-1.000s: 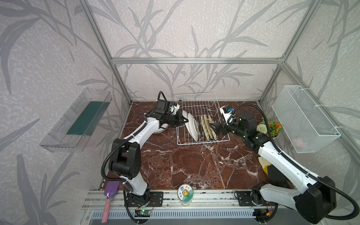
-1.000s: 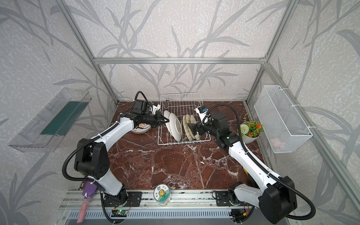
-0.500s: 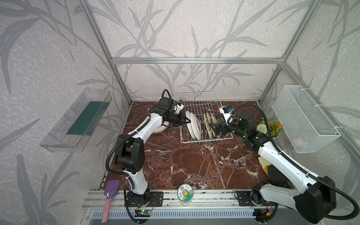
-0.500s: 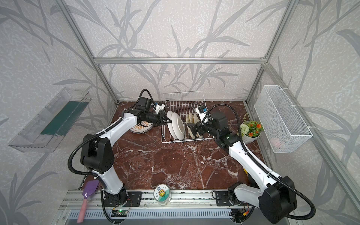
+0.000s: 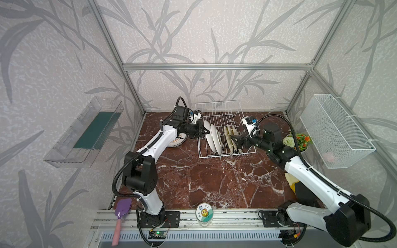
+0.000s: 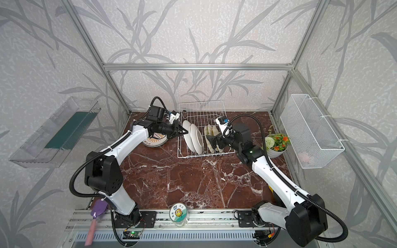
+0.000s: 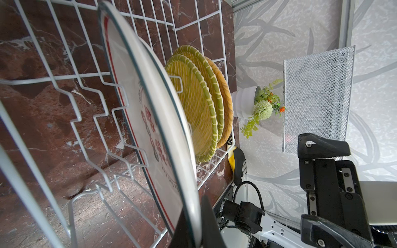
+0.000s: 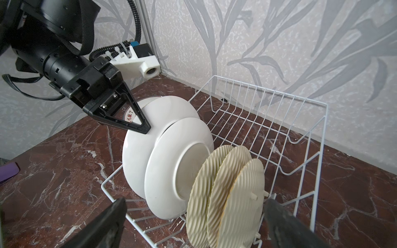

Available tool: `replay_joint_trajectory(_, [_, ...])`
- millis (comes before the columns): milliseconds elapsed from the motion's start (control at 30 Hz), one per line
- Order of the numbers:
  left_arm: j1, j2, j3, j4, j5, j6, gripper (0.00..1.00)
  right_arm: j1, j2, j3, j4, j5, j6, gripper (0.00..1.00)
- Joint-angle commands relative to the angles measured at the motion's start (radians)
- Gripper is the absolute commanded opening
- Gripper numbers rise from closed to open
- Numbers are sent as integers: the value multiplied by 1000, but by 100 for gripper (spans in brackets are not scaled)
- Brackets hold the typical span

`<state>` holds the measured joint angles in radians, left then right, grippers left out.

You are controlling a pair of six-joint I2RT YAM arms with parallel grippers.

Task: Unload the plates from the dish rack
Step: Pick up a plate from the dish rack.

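Note:
The white wire dish rack (image 5: 217, 103) (image 6: 202, 102) stands at the back of the marble table. Two white plates (image 5: 215, 139) (image 8: 171, 163) stand upright in it, with three woven plates (image 5: 229, 139) (image 8: 214, 189) (image 7: 193, 101) beside them. My left gripper (image 5: 205, 131) (image 7: 193, 232) (image 8: 144, 128) is shut on the rim of the outer white plate (image 7: 150, 107) (image 8: 137, 154). My right gripper (image 5: 235, 140) (image 8: 195, 203) is open, its fingers on either side of the woven plates without touching them. A small stack of sunburst plates (image 6: 154, 142) lies on the table under the left arm.
A potted flower (image 5: 297, 140) stands right of the rack. On the right wall hangs a white mesh basket (image 5: 335, 131), and on the left wall a clear shelf (image 5: 86, 133). A purple spatula (image 5: 121, 212) and a jar (image 5: 204, 211) sit on the front rail.
My left gripper has shifted right with the outer white plate's rim, and the rack has slid a little to the right. The right gripper has barely moved.

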<state>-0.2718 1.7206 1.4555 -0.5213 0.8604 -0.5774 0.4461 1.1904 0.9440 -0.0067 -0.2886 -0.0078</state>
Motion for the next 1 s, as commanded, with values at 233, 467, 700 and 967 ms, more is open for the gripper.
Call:
replay_joint_trajectory(233, [8,-58,72,-98,-47,35,0,6,-15,-23,30,-4,10,99])
replay_joint_trajectory(467, [8,-87,80,-83,-61,13,0,6,-18,-31,39,-1,17,99])
replay_joint_trajectory(700, [8,-99,93,-115,-77,26,0,6,-23,-30,39,-4,20,99])
replay_joint_trajectory(967, [9,-105,141,-163,-97,48,0,7,-32,-35,42,-4,26,99])
